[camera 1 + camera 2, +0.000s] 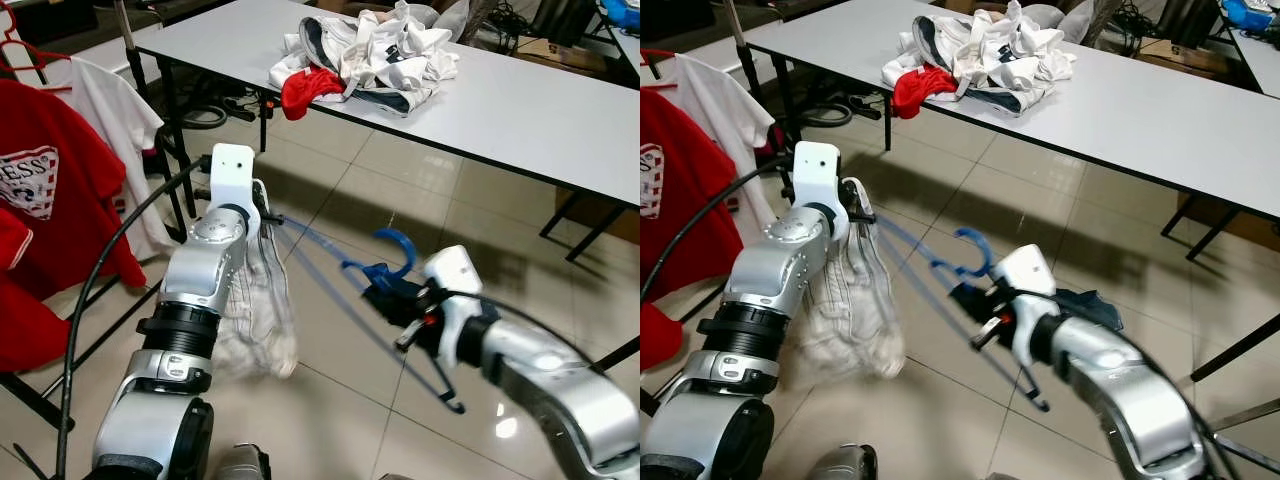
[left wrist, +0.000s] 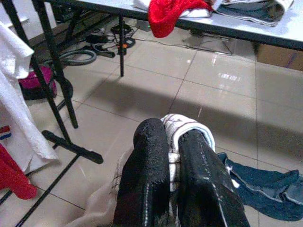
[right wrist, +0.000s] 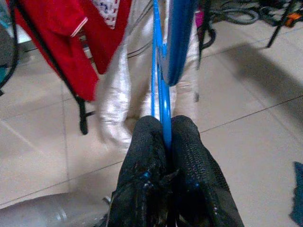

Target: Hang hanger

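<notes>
- Between the two arms, one blue hanger (image 1: 345, 300) stretches over the tiled floor (image 1: 400, 180), its hook up.
- Right gripper (image 3: 163, 137) is pinched tight on the hanger's wire just below the hook.
- Left gripper (image 2: 173, 156) is clamped on one whitish garment (image 1: 260, 320), which droops from that gripper.
- One clothes rack (image 1: 130, 60) at left carries two red shirts (image 1: 50, 200) and one white shirt (image 1: 110, 110).
- One white table (image 1: 520, 100) bears one clothes heap (image 1: 370, 55).
</notes>
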